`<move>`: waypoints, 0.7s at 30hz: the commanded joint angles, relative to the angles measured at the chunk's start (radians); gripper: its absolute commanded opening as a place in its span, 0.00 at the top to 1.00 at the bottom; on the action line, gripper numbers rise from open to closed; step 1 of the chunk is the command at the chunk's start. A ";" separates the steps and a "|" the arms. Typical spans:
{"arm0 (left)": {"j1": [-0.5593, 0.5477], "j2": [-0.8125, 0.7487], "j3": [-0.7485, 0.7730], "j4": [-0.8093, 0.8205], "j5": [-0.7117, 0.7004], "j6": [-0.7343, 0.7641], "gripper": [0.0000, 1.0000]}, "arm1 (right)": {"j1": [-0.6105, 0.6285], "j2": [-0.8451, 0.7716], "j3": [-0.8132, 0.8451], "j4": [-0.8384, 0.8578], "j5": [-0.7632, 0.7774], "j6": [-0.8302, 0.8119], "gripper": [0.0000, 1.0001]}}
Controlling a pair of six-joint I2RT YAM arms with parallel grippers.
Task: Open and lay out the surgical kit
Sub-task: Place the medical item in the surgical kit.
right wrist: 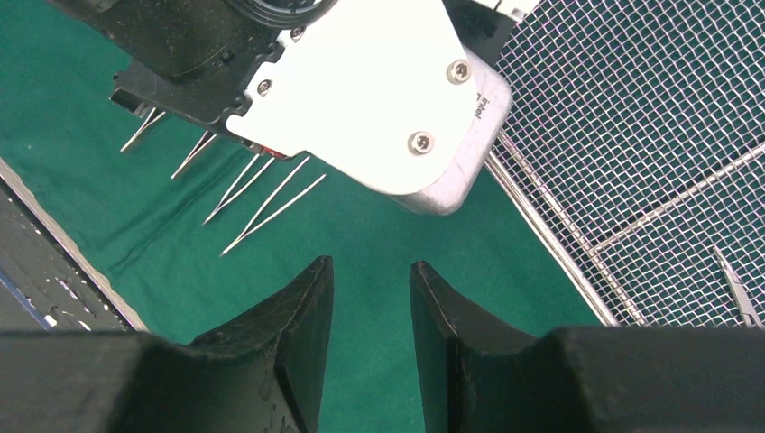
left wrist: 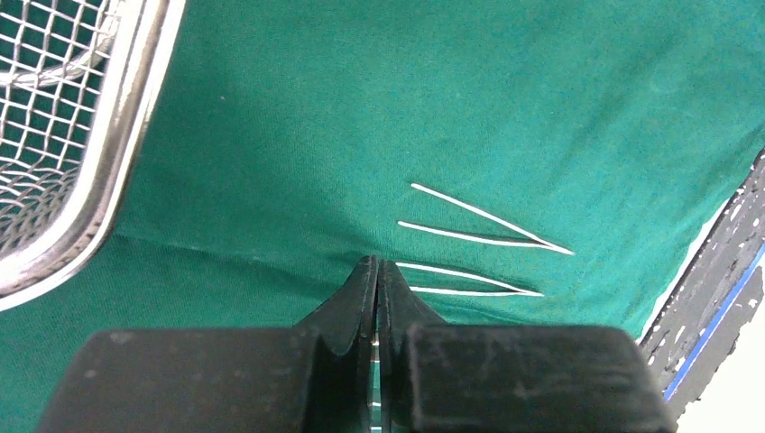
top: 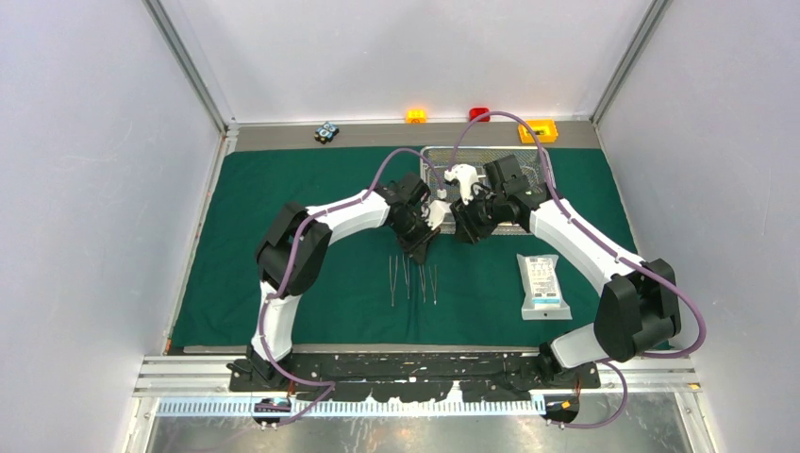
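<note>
The left claw (left wrist: pixel 377 263) is closed, its two black fingers pressed flat together over the green cloth (left wrist: pixel 451 99). Just right of its tips lie the near tweezers (left wrist: pixel 469 281) and, beyond them, the far tweezers (left wrist: pixel 487 225), joined ends pointing right. The wire tray (left wrist: pixel 108 153) shows its corner at far left.

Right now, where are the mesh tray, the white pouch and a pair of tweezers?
mesh tray (right wrist: pixel 631 135), right wrist view, bare mesh floor.
white pouch (top: pixel 543 286), top view, its middle.
tweezers (left wrist: pixel 548 246), left wrist view, upper pair's joined end.
</note>
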 commanded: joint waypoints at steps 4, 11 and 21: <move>-0.004 0.014 0.047 -0.024 0.073 0.081 1.00 | -0.002 -0.008 -0.007 0.028 0.003 -0.014 0.58; -0.004 0.039 0.087 -0.075 0.091 0.143 1.00 | -0.002 -0.005 -0.008 0.028 0.003 -0.014 0.58; -0.004 0.031 0.105 -0.094 0.087 0.166 1.00 | -0.003 0.001 -0.008 0.028 0.000 -0.017 0.59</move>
